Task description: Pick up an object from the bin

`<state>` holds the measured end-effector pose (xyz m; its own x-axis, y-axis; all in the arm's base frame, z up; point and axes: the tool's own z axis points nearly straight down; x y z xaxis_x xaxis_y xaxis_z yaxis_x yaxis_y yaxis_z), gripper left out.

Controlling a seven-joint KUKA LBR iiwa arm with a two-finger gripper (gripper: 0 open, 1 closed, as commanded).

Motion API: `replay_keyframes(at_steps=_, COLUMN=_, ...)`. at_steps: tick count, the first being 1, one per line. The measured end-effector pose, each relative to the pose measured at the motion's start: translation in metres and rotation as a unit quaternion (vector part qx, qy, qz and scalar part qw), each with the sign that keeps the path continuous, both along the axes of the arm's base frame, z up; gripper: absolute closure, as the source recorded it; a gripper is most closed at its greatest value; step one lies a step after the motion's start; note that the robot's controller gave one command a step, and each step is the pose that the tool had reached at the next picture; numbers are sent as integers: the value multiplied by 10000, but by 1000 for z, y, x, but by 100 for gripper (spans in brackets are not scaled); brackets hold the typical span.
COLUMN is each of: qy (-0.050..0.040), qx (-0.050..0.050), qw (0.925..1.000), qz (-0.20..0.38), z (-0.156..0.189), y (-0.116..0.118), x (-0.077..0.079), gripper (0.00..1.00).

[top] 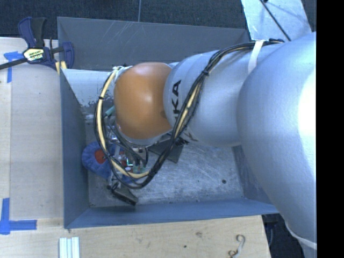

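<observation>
Camera view: hangs low at the bin's (pixel 74 171) nine o'clock, orange wrist cover (pixel 141 98) up. Crowds a blue, red-spotted lump (pixel 91 158). Cannot tell whether clenched.

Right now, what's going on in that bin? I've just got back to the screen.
The KUKA arm reaches in from the right, and its hand is low over the left part of the grey bin, mostly hidden under the orange wrist cover. Just to its left, by the bin's left wall, lies a blue thing with a red spot. Whether the hand holds anything cannot be seen.
</observation>
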<state>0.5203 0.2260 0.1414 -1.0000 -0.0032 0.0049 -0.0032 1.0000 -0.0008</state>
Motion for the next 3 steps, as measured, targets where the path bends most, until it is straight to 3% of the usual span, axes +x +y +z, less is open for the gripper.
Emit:
replay_keyframes(at_steps=1, qy=-91, qx=47, qw=9987, qz=496, z=-55, y=2, x=32, gripper=0)
replay_keyframes(at_steps=2, qy=-109, qx=59, qw=9988, qz=483, z=-56, y=2, x=34, gripper=100)
replay_keyframes(at_steps=3, qy=-74, qx=25, qw=9998, qz=187, z=74, y=12, x=26, gripper=100)
